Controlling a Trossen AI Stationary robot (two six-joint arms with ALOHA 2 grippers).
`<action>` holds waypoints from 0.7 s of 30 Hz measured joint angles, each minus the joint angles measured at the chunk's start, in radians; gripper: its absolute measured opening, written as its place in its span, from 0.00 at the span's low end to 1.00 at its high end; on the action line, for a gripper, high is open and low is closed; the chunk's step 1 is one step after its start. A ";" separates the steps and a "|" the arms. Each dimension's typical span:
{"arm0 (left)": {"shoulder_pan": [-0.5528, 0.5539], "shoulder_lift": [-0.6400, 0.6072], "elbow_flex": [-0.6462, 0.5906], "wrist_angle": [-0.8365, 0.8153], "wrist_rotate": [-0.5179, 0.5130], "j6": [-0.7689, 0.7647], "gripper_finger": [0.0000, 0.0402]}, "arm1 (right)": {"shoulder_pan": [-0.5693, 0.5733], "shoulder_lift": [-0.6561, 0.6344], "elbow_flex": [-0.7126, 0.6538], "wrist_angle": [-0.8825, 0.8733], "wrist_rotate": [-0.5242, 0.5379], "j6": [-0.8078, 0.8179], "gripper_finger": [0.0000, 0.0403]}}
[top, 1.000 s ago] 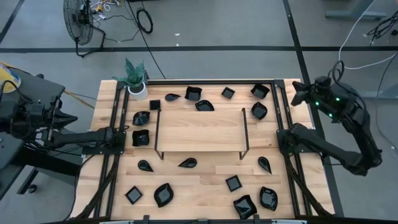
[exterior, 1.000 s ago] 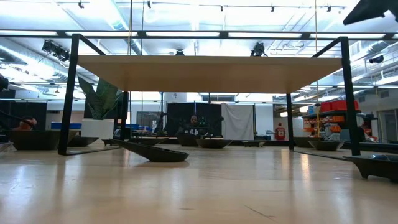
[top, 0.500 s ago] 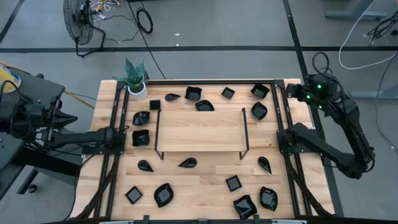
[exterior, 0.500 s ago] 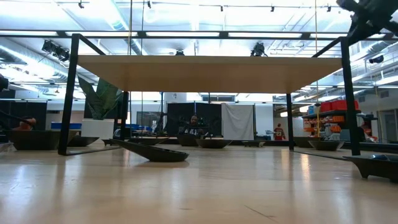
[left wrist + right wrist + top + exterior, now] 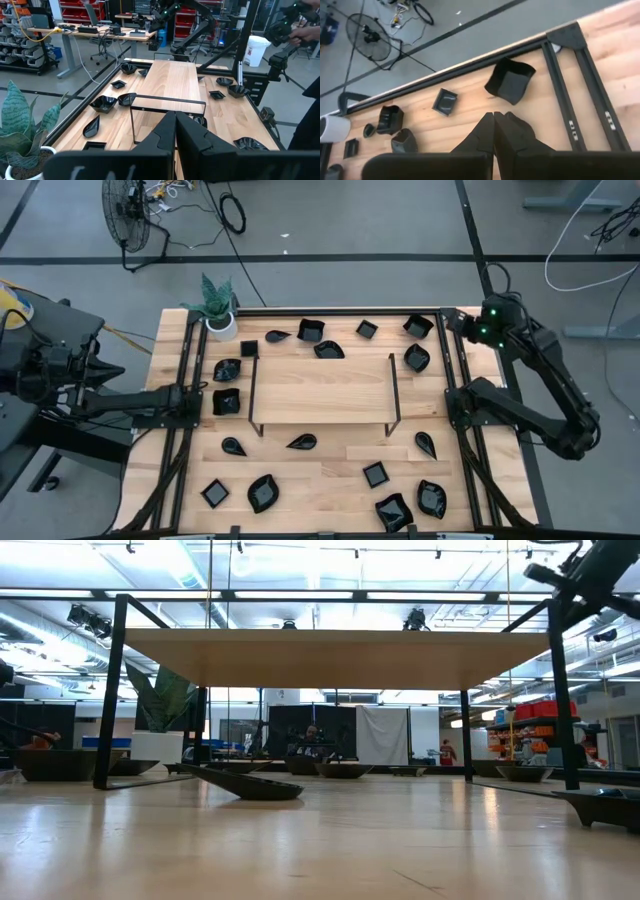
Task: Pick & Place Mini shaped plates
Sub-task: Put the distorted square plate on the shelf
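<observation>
Now right pincer, pressed together & empty, hovers over far-right tabletop corner w/ square plate just left of it; left arm much farther.

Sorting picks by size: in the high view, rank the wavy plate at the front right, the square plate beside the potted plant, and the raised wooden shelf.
1. raised wooden shelf
2. wavy plate
3. square plate
</observation>
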 joint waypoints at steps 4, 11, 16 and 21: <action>0.000 0.000 0.000 0.000 0.000 0.000 0.05 | 0.000 0.000 -0.052 -0.004 0.007 0.086 0.03; 0.000 0.000 0.000 0.000 0.000 0.000 0.05 | 0.000 -0.001 -0.115 0.001 0.010 0.163 0.03; 0.000 0.000 0.000 0.000 0.000 0.000 0.05 | 0.000 0.000 -0.164 0.055 0.013 0.169 0.03; 0.000 0.000 0.000 0.000 0.000 0.000 0.05 | 0.000 0.000 -0.221 0.106 -0.006 0.176 0.03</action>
